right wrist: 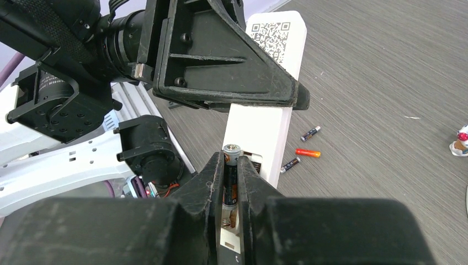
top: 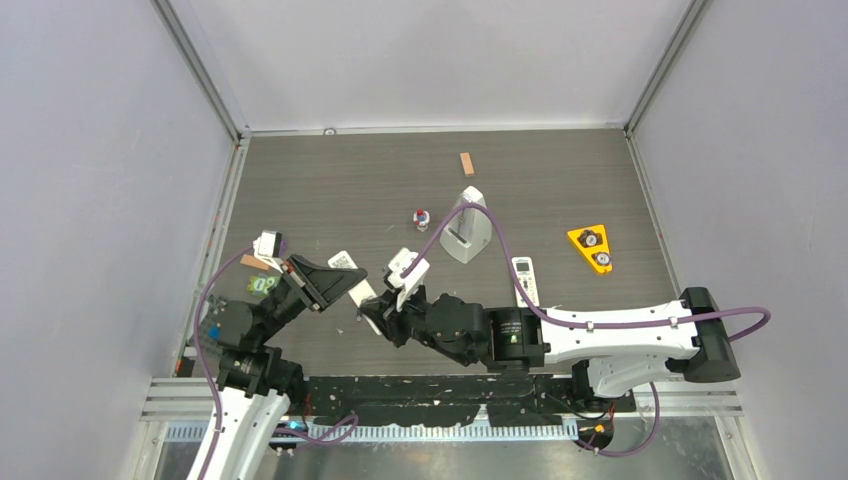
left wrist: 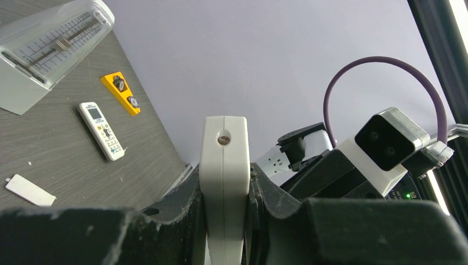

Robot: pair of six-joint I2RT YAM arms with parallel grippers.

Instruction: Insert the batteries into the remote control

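My left gripper [top: 352, 277] is shut on the long white remote control [top: 344, 260] and holds it tilted above the table. In the left wrist view the remote [left wrist: 223, 160] stands edge-on between my fingers. My right gripper [right wrist: 232, 164] is shut on a dark battery [right wrist: 232, 150] with a silver tip. It holds the battery at the open battery bay of the remote [right wrist: 265, 110], close under the left gripper [right wrist: 232, 72]. Three loose batteries [right wrist: 307, 153] lie on the table beside the remote. The small white cover [left wrist: 30, 189] lies flat on the table.
A grey metronome [top: 468, 228] stands mid-table, with a short white remote with buttons [top: 525, 280] to its right. A yellow triangle [top: 592, 248], a small toy figure [top: 421, 217] and a wooden block [top: 466, 163] lie further back. Walls enclose the table.
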